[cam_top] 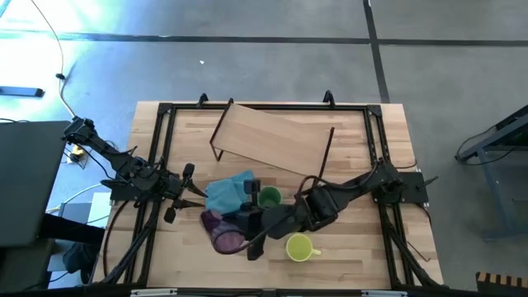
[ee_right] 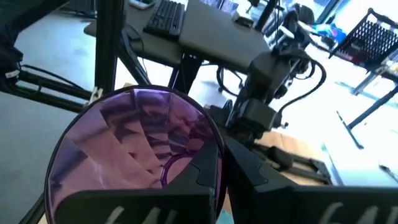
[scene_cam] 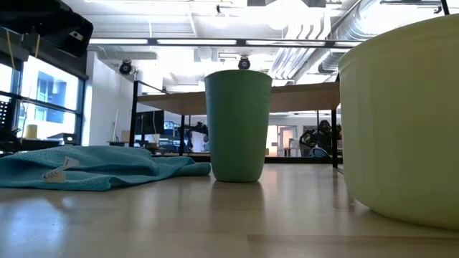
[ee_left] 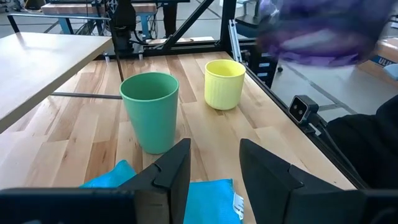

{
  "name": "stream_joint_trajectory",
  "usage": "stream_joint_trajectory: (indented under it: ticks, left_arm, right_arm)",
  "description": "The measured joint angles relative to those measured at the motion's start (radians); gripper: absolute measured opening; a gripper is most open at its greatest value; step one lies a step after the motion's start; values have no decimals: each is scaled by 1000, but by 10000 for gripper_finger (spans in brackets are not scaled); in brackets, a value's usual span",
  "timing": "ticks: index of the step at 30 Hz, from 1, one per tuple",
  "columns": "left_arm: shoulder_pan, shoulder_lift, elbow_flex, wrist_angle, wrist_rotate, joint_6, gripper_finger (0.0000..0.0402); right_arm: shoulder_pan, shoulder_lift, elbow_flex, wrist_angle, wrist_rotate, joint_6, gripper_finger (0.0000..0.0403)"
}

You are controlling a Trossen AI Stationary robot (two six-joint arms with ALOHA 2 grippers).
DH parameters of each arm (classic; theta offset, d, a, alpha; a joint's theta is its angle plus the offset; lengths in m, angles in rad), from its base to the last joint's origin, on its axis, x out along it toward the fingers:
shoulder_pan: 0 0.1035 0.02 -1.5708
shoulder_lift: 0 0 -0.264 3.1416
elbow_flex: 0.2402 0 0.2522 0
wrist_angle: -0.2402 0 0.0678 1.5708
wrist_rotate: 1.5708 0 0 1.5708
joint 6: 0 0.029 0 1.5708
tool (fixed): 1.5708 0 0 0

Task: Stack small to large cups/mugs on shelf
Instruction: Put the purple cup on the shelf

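Observation:
The purple tumbler (cam_top: 223,237) is in my right gripper (cam_top: 247,229) near the table's front middle; it also shows as a purple blur in the left wrist view (ee_left: 317,31). The green cup (cam_top: 269,197) stands upright on its base on the table, and the yellow mug (cam_top: 299,247) stands on its base near the front edge. My left gripper (ee_left: 214,146) is open and empty over the light blue cloth (cam_top: 227,194), just left of the green cup (ee_left: 150,111). The shelf (cam_top: 272,140) stands on its dark legs at the table's far middle. My right gripper holds the purple tumbler by its rim (ee_right: 217,140), one finger inside the mouth and one outside the wall. The fingers come from the table's right side. The tumbler is tipped, its mouth toward the wrist camera. In the left wrist view it shows well above the table.
The blue cloth (scene_cam: 93,168) lies crumpled on the table left of the green cup (scene_cam: 237,125). The yellow mug (scene_cam: 401,122) stands close to the low camera. A black frame (cam_top: 165,111) runs round the tabletop. Bare wood shows at the table's front right (cam_top: 363,256).

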State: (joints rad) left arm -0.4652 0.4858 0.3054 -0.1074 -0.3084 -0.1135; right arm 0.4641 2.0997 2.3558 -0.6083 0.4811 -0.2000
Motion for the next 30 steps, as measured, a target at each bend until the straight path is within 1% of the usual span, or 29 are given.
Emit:
stream_joint_trajectory:
  ticks: [6,11,17,24,30]
  left_arm:
    - [0,0,0,0,0,0,127]
    - [0,0,0,0,0,0,127]
    - [0,0,0,-1,0,0,127]
    - [0,0,0,-2,0,0,127]
    - [0,0,0,-2,0,0,127]
  right_arm:
    - [7,-43,0,6,1,-26,0]
    - [25,-97,0,12,0,-90,0]
    - [48,-167,0,41,-71,-181,0]
    - [75,-212,0,64,-116,-248,0]
    - [82,-222,0,136,-118,-324,0]
